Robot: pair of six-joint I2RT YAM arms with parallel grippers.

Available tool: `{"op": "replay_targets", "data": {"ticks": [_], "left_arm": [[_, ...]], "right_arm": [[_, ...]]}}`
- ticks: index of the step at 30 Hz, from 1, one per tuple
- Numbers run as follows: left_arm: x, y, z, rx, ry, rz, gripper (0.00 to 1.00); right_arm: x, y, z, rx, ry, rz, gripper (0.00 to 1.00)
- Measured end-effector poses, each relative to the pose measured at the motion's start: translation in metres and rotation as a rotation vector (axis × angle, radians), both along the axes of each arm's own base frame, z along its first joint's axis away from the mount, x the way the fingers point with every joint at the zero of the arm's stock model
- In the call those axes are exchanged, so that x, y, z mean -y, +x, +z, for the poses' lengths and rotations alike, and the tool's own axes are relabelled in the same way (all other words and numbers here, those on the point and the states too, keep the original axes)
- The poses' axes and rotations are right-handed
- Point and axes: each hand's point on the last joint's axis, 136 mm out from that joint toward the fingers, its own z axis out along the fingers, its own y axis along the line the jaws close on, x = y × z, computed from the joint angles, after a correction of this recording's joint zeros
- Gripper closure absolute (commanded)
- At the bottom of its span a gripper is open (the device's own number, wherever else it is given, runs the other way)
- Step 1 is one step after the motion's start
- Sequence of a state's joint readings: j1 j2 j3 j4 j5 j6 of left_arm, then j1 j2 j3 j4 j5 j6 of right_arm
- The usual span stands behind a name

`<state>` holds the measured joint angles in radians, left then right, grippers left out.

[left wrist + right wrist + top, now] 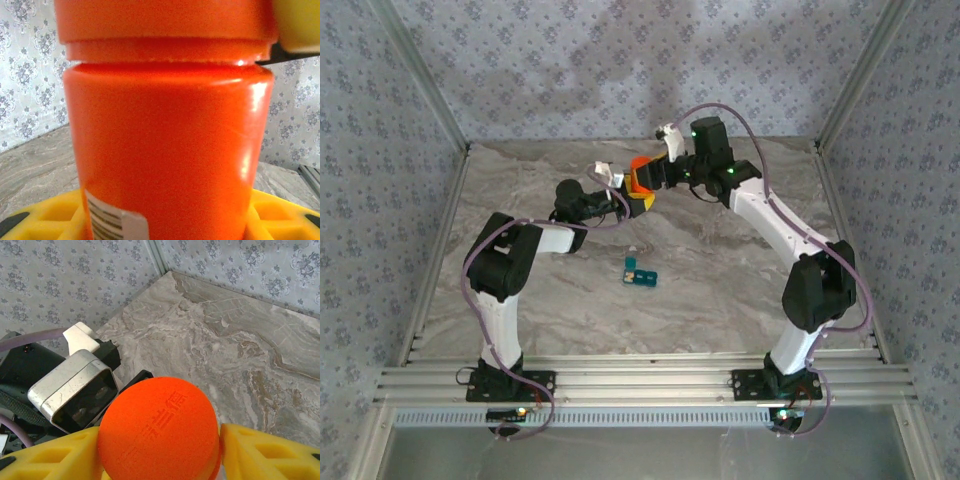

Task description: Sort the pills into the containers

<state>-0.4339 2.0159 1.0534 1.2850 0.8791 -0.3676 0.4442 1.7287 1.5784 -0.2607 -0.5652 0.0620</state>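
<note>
An orange cylindrical bottle [640, 181] is held up above the far middle of the table between both arms. My left gripper [636, 202] is shut on the bottle's body [165, 150], with yellow fingers [45, 220] on either side of it. My right gripper [648, 172] is closing on the bottle's round orange cap [160, 430], and its yellow fingers [270, 455] are on both sides of it. The cap sits on the bottle. The teal-blue containers [640, 272] lie on the marble table in the middle, apart from both grippers. A tiny pale speck [633, 247] lies just behind them.
The marble table [720, 280] is walled in by patterned panels on three sides, with metal rails along the edges [640, 385]. The left arm's wrist camera [75, 390] sits close beside the cap.
</note>
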Motion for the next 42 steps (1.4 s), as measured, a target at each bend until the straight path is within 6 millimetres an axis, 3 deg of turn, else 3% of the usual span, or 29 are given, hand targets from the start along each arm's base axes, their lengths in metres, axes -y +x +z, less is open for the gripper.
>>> {"op": "replay_targets", "data": {"ticks": [8, 16, 18, 21, 27, 32, 39, 42], "left_arm": [[0.001, 0.001, 0.003, 0.004, -0.003, 0.001, 1.0], [0.0, 0.003, 0.001, -0.021, -0.002, 0.004, 1.0], [0.0, 0.004, 0.0, -0.03, -0.001, 0.003, 1.0], [-0.002, 0.006, -0.004, -0.058, 0.007, 0.008, 1.0], [-0.002, 0.006, -0.01, -0.085, 0.025, -0.001, 1.0], [-0.006, 0.013, -0.008, -0.076, 0.015, 0.032, 1.0], [-0.007, 0.015, -0.006, -0.07, 0.011, 0.046, 1.0], [-0.001, 0.008, -0.002, -0.046, 0.008, 0.015, 1.0]], "right_arm": [[-0.001, 0.001, 0.003, 0.004, 0.002, 0.002, 0.45], [-0.002, 0.003, 0.001, 0.004, -0.003, -0.001, 0.72], [-0.003, 0.004, 0.0, -0.004, -0.002, -0.02, 0.75], [-0.003, 0.007, -0.005, -0.011, 0.013, -0.093, 0.8], [-0.001, 0.001, -0.01, 0.023, 0.076, -0.37, 0.8], [-0.004, -0.008, -0.009, 0.016, 0.139, -0.5, 0.76], [-0.004, -0.008, -0.006, -0.037, 0.197, -0.5, 0.35], [0.006, -0.007, 0.0, -0.034, 0.209, -0.472, 0.27]]}}
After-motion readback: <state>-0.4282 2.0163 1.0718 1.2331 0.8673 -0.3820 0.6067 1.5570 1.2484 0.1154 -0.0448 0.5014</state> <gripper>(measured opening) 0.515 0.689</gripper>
